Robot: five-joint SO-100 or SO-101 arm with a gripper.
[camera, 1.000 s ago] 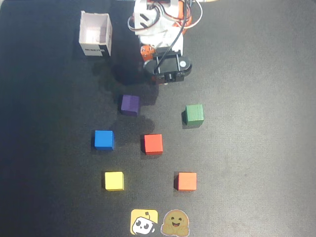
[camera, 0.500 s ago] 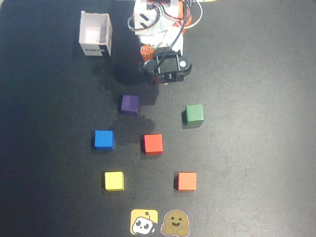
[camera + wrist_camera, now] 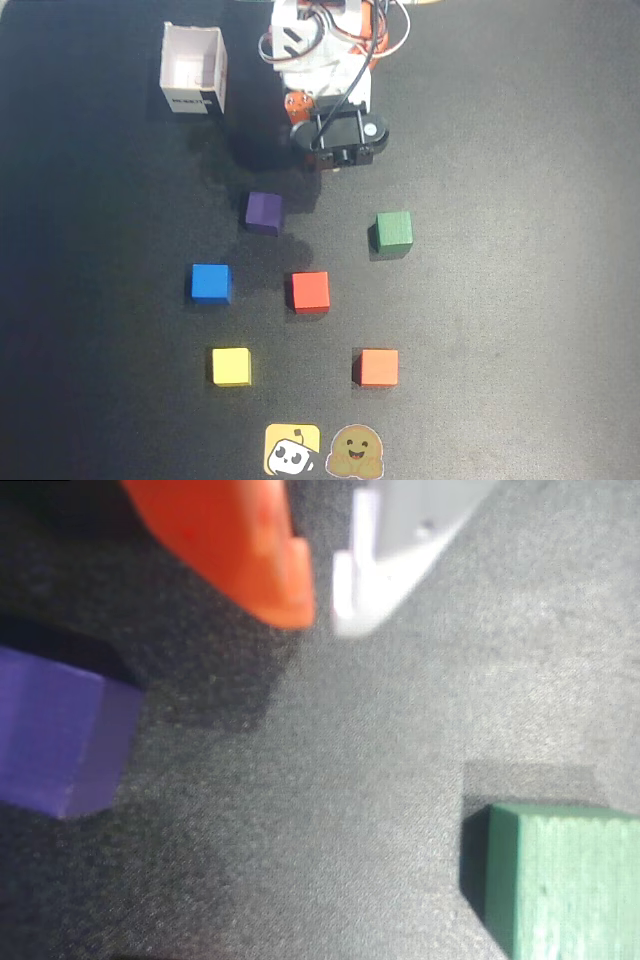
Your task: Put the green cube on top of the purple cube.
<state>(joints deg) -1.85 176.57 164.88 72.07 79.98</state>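
Observation:
The green cube (image 3: 393, 232) sits on the black mat right of centre; in the wrist view its corner (image 3: 565, 880) shows at the lower right. The purple cube (image 3: 264, 212) sits left of it; in the wrist view it (image 3: 55, 740) lies at the left edge. My gripper (image 3: 322, 615) hangs over the bare mat between the two cubes, nearer the back, touching neither. Its orange finger (image 3: 250, 550) and white finger (image 3: 400, 540) have their tips almost together with nothing between them. In the overhead view the folded arm (image 3: 335, 135) hides the fingertips.
A blue cube (image 3: 211, 283), a red cube (image 3: 310, 291), a yellow cube (image 3: 231, 366) and an orange cube (image 3: 378, 367) lie nearer the front. A white open box (image 3: 194, 70) stands at the back left. Two stickers (image 3: 325, 450) sit at the front edge.

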